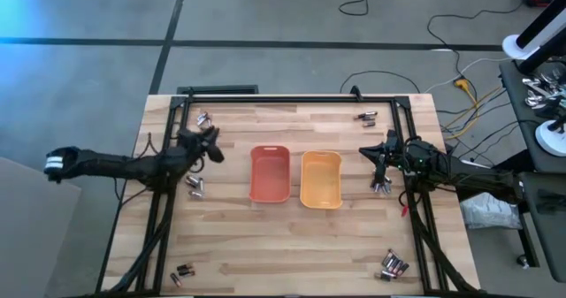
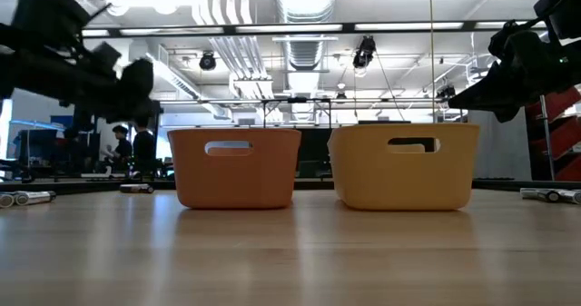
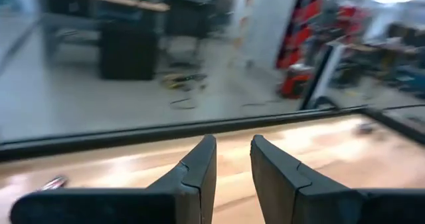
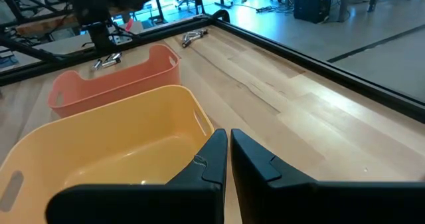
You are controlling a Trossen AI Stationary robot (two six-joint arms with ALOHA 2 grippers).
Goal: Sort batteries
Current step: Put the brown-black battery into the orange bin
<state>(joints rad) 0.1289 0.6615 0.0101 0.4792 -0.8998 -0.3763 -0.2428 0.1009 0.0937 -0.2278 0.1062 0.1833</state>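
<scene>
Right gripper hovering just right of the yellow tray, fingers nearly together and holding nothing visible; a small battery cluster lying just beside it on the near side, the closer arm's pick; left gripper hanging left of the orange tray, fingers slightly parted, empty; cells glinting metallic, cylindrical, scattered at the wooden table's corners; trays smooth plastic, apparently empty.

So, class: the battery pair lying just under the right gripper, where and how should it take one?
Grip one cell of the battery pair across its round middle, coming straight down from above. It lies flat on the table, so only its sides offer grip. The right gripper is nearest.
</scene>
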